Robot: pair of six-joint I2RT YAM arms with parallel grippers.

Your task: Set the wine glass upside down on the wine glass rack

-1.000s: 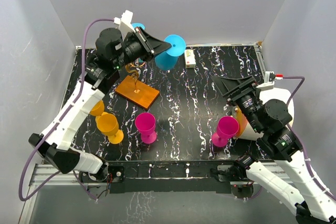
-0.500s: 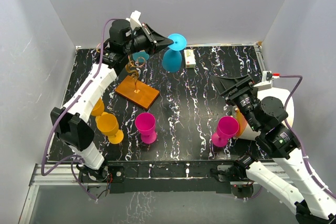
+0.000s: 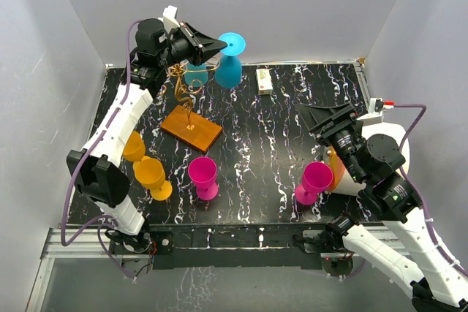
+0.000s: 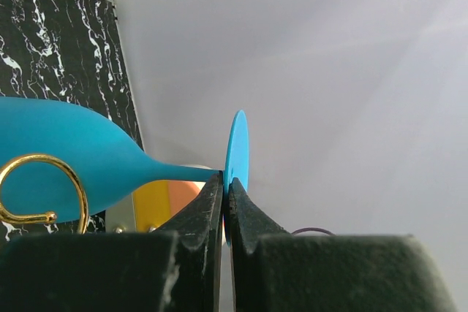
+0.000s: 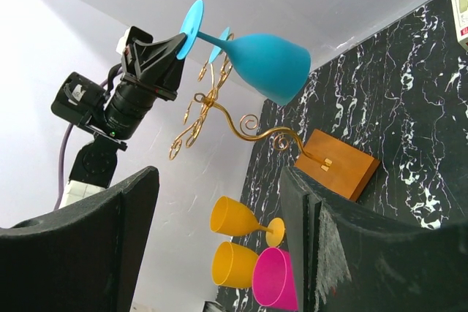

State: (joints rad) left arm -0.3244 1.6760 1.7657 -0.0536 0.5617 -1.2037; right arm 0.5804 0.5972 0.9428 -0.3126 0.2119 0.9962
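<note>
Black marbled table (image 3: 292,129) shows open room across its middle strip and toward the back right corner. Back left stands the wine glass rack (image 3: 191,125), its thin gold wires hard to trace where they rise beside the left gripper (image 3: 217,46). That claw is clamped tight on the foot of the blue wine glass (image 3: 228,71). The glass hangs tilted, bowl down, level with the upper curls; whether they touch cannot be told. The right gripper (image 3: 327,116) stands wide apart, holding nothing. A second blue shape (image 3: 194,75) among the wires is unclear.

Left arm (image 3: 121,118) high and extended, left hand (image 3: 216,47) pinched shut, right arm (image 3: 386,180) raised, right hand (image 3: 322,118) apparently spread
</note>
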